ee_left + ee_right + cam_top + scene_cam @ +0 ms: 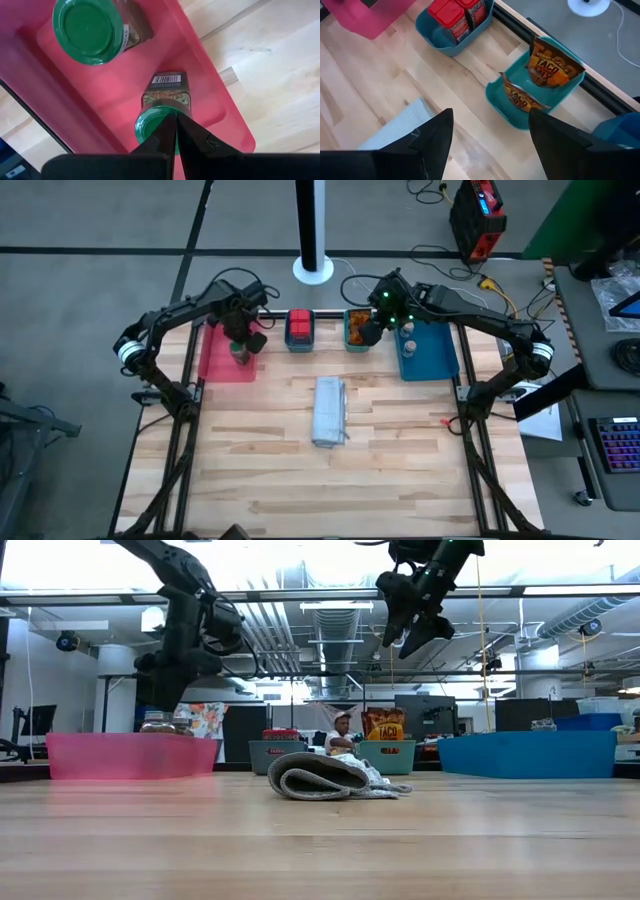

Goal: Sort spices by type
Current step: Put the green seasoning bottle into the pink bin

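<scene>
Two green-lidded jars stand in the pink tray (pixel 215 362) at the far left, one (pixel 90 30) apart from the other (pixel 165 92). My left gripper (pixel 175 116) points down, shut, with its tips over the second jar's green lid (pixel 147 127). My right gripper (pixel 492 145) hangs open, high above the table near the teal tray of orange taco-mix packets (pixel 552 65), with nothing between its fingers. Red boxes (pixel 455 15) fill another teal tray. Pale-lidded jars (pixel 408 340) stand in the blue tray (pixel 432 358). My left gripper's shut fingertips (pixel 170 125) stand over the rim of the jar's green lid (pixel 147 127), coming from above. The jar stands upright in the pink tray. I cannot tell whether the tips touch the lid.
A grey-white folded bundle (pixel 330 412) lies in the middle of the wooden table. The four trays line the far edge. The near half of the table shows bare wood. A person sits in the room behind the table in the low view.
</scene>
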Robot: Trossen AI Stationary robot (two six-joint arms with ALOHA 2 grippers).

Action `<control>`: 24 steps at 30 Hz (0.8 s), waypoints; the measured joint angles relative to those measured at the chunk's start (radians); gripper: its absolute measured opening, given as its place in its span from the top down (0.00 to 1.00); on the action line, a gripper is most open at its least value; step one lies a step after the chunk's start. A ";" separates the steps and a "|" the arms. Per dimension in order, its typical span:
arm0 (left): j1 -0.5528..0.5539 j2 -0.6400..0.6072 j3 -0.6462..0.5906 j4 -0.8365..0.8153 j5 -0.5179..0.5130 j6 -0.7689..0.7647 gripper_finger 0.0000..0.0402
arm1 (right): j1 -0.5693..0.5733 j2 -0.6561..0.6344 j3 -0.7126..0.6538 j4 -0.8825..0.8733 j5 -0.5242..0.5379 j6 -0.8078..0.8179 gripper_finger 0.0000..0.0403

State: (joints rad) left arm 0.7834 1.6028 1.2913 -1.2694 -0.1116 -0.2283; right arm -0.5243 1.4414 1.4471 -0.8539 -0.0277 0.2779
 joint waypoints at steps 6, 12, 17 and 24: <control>-0.002 -0.002 -0.025 0.012 -0.062 -0.034 1.00 | 0.000 0.000 0.000 0.000 0.002 0.003 0.40; 0.000 -0.002 -0.029 0.017 -0.092 -0.102 1.00 | 0.000 0.000 0.000 0.000 0.002 0.013 0.38; 0.000 -0.003 -0.030 0.021 -0.092 -0.172 1.00 | 0.000 0.000 0.000 0.000 0.002 0.013 0.38; 0.006 -0.016 0.015 -0.079 -0.171 -0.154 1.00 | 0.000 0.000 0.000 0.000 0.002 0.018 0.40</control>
State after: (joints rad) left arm 0.7898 1.5870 1.3062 -1.3482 -0.2824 -0.3820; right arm -0.5243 1.4414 1.4471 -0.8543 -0.0252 0.2957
